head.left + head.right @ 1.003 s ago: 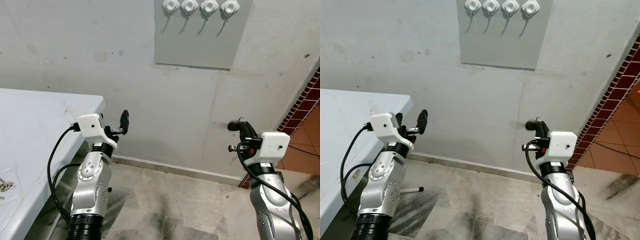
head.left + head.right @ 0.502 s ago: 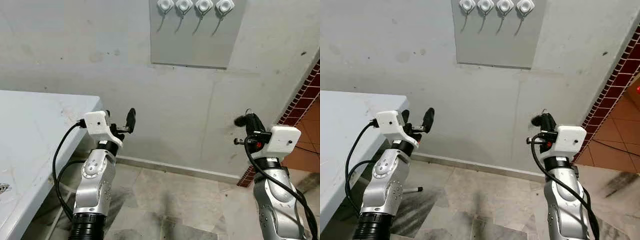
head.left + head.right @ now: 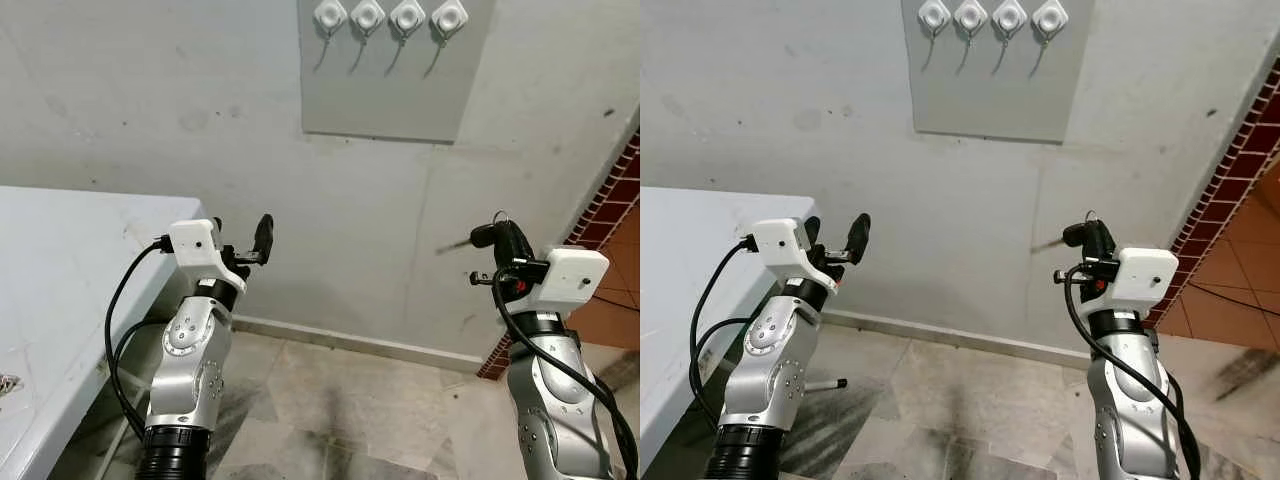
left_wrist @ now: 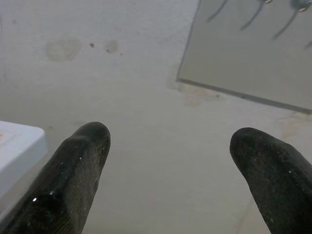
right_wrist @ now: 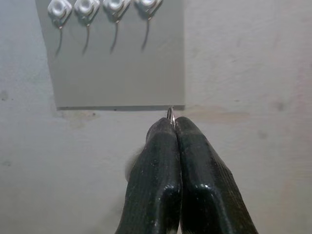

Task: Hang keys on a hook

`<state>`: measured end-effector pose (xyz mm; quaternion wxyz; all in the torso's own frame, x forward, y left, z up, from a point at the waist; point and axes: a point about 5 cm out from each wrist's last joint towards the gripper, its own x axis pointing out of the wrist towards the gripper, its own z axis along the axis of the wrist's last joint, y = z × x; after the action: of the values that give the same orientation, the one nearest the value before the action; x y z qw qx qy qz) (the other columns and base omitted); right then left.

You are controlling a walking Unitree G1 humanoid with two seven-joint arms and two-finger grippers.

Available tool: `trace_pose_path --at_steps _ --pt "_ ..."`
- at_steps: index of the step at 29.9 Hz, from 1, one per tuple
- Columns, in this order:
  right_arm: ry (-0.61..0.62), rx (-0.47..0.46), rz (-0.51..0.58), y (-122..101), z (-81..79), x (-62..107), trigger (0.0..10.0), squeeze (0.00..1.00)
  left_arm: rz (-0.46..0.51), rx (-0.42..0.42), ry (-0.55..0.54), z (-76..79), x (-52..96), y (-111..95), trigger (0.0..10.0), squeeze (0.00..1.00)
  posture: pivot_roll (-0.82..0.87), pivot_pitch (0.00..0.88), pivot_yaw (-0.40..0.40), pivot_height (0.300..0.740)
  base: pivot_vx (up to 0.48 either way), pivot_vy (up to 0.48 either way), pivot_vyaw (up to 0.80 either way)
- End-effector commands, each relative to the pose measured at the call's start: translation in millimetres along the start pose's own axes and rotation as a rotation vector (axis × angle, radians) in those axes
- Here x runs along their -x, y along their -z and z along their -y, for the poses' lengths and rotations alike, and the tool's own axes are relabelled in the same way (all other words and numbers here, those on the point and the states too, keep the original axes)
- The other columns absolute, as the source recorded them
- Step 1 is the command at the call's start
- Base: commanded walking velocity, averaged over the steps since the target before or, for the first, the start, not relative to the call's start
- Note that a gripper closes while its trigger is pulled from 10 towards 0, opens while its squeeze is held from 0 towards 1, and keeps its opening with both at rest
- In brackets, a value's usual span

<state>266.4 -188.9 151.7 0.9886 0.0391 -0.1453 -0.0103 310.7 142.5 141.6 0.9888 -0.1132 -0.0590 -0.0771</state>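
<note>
Left eye view: a grey panel (image 3: 385,75) sits at the top centre of the frame on a pale wall (image 3: 150,90), carrying 4 white hooks (image 3: 388,16) in a row along its upper edge. The left gripper (image 3: 240,248) stands at centre left, its fingers spread apart with nothing between them, beside the corner of a white table (image 3: 60,270) that runs down the left edge. The right gripper (image 3: 500,236) is at centre right, well below the panel, its fingers pressed together on the keys (image 3: 501,216); a thin metal ring pokes out above the fingertips, and a blurred streak reaches left of them. A brick-red tiled edge (image 3: 610,210) climbs the right border, and grey floor tiles (image 3: 350,400) fill the bottom.

Right eye view: the same scene, with the panel shifted toward upper centre.

Left wrist view: 2 black fingers (image 4: 73,180) sit low in the frame, wide apart, with bare wall between them and the panel's corner at upper right.

Right wrist view: both fingers meet at lower centre, closed on the key ring (image 5: 170,115), which shows just above their tips. The hooks line the upper left, well apart from the ring.
</note>
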Motion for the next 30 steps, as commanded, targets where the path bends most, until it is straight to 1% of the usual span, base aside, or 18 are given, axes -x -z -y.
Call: trace_pose_path --at_steps 1,30 --pt "-0.005 -0.009 0.042 -9.1 -2.9 -2.7 10.0 0.0 0.009 -0.019 0.017 0.7 -2.1 -5.0 10.0 0.0 -0.07 0.0 0.037 0.74 0.304 0.0 0.0" --pt "0.003 -0.02 0.054 -10.0 -5.2 -1.0 10.0 0.0 -0.004 -0.02 0.041 4.5 -3.3 -3.5 10.0 0.0 -0.08 0.0 0.05 0.74 0.305 0.0 0.0"
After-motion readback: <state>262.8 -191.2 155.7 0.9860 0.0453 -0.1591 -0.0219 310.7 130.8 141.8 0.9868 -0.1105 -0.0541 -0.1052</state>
